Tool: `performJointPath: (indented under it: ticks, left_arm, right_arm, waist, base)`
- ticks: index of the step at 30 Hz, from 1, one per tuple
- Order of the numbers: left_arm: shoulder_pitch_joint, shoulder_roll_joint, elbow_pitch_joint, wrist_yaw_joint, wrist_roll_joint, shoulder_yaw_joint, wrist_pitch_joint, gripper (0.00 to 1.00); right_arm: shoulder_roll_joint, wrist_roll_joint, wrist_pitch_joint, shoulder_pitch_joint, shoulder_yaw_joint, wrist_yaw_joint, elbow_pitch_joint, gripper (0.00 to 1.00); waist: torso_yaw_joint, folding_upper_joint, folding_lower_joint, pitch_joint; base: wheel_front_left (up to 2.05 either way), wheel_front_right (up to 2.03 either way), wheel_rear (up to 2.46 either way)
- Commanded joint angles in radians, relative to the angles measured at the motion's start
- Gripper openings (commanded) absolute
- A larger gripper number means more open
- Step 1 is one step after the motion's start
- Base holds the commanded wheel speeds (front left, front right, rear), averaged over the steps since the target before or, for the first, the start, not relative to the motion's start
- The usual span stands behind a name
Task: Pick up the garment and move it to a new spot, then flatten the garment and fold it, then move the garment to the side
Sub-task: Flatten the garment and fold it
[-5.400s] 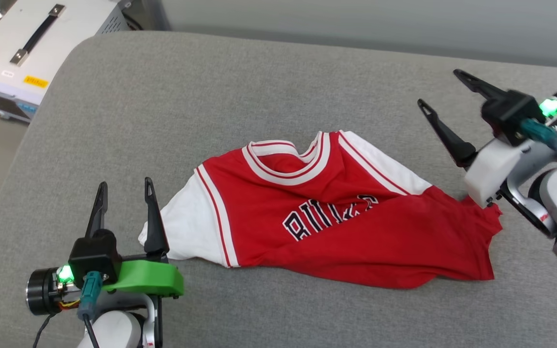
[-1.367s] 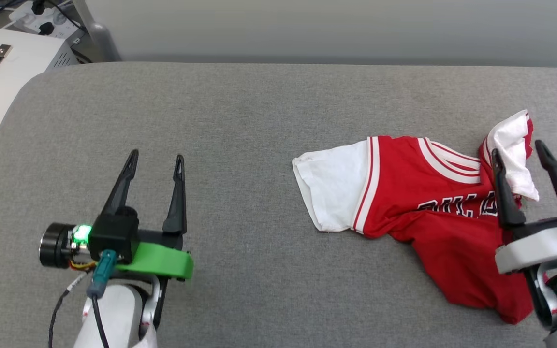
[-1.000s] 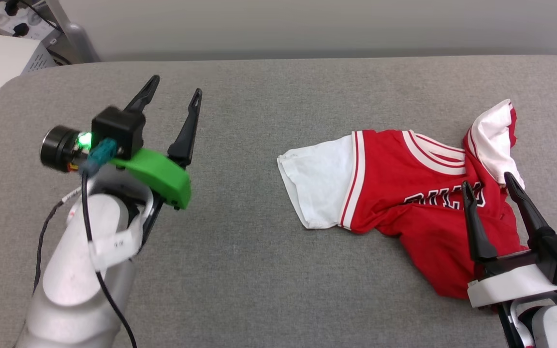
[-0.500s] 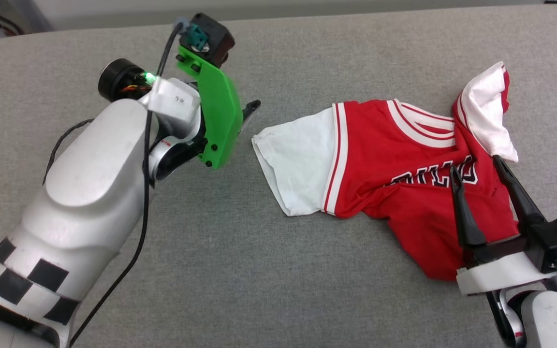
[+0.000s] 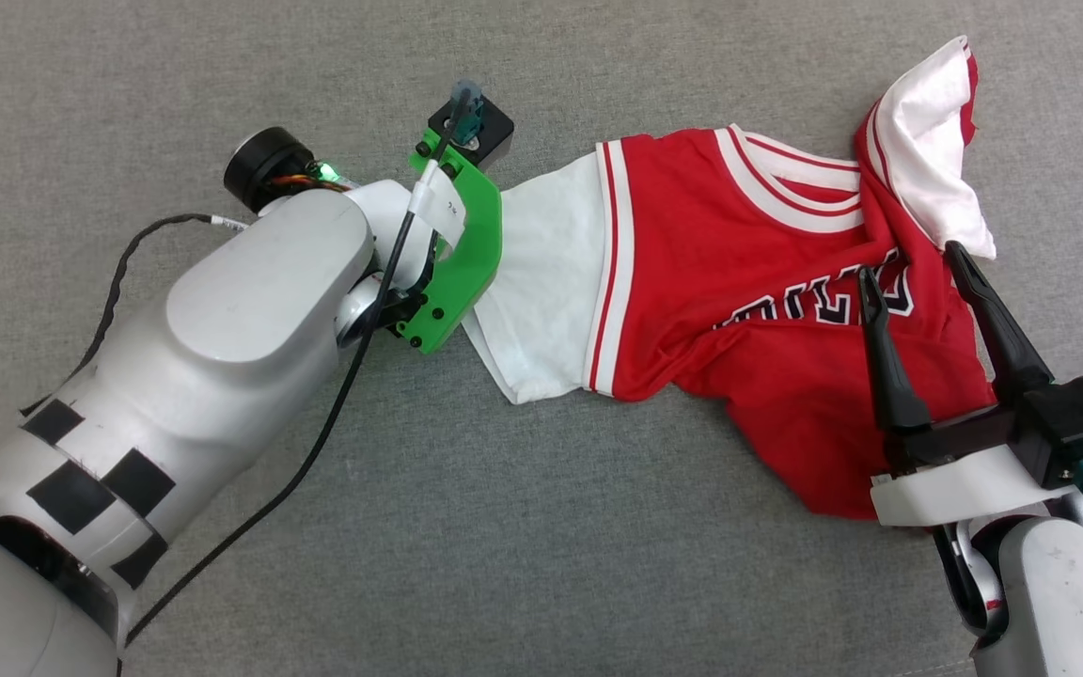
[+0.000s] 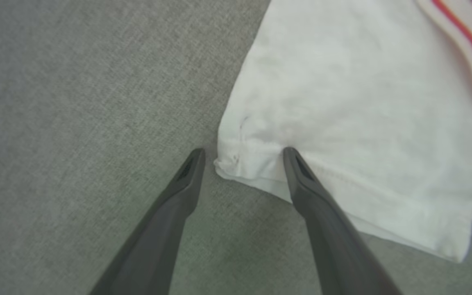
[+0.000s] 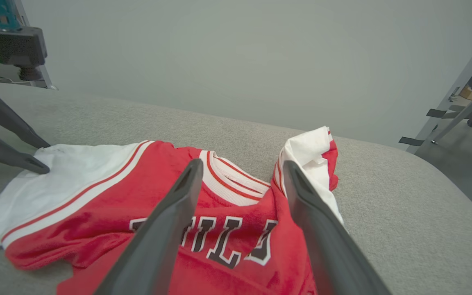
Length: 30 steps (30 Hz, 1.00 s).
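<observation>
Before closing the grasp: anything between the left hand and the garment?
Nothing visible. The left hand is open, its fingers straddling a corner of the white sleeve of the garment on the grey cushion.

1. Garment, chest: black block letters outlined in white. "ULL" reads clearly in the right wrist view; both ends of the word are hidden.
2. White tag on the left wrist: faint marks, too small to read.

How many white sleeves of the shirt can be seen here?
2. The first sleeve lies flat, its corner between the fingers of the open left gripper. The second sleeve is bunched up beyond the open right gripper.
</observation>
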Motion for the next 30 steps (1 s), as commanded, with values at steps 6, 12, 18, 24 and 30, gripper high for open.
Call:
performJointPath:
  ticks: [6,12,18,24,30]
  left_arm:
    - [0.007,0.000,0.050,-0.003,-0.047,-0.122,-0.016,0.55]
    - [-0.015,0.003,0.047,-0.003,-0.031,-0.148,-0.143,0.00]
    - [0.001,0.062,-0.027,-0.003,-0.011,-0.151,-0.347,0.00]
    - [0.057,0.171,-0.110,0.026,-0.051,-0.080,-0.486,0.00]
    - [0.172,0.326,-0.219,0.114,-0.129,-0.013,-0.531,0.00]
  right_arm:
    - [0.009,-0.012,-0.006,-0.029,0.001,-0.001,0.006,1.00]
    - [0.010,-0.019,-0.006,-0.029,0.003,-0.001,0.018,1.00]
    - [0.011,-0.023,-0.006,0.001,-0.016,-0.001,0.027,1.00]
    - [0.009,-0.027,-0.006,0.041,-0.040,-0.001,0.033,1.00]
    - [0.006,-0.033,-0.006,0.067,-0.053,-0.001,0.039,1.00]
  waist:
    - [-0.012,-0.0001,0.0000,0.028]
    - [0.002,-0.0001,0.0000,-0.005]
    - [0.027,-0.0001,0.0000,-0.069]
    - [0.073,-0.0001,0.0000,-0.129]
    - [0.110,-0.0001,0.0000,-0.167]
  base:
    - [0.00,0.00,0.00]
    - [0.00,0.00,0.00]
    - [0.00,0.00,0.00]
    - [0.00,0.00,0.00]
    - [0.00,0.00,0.00]
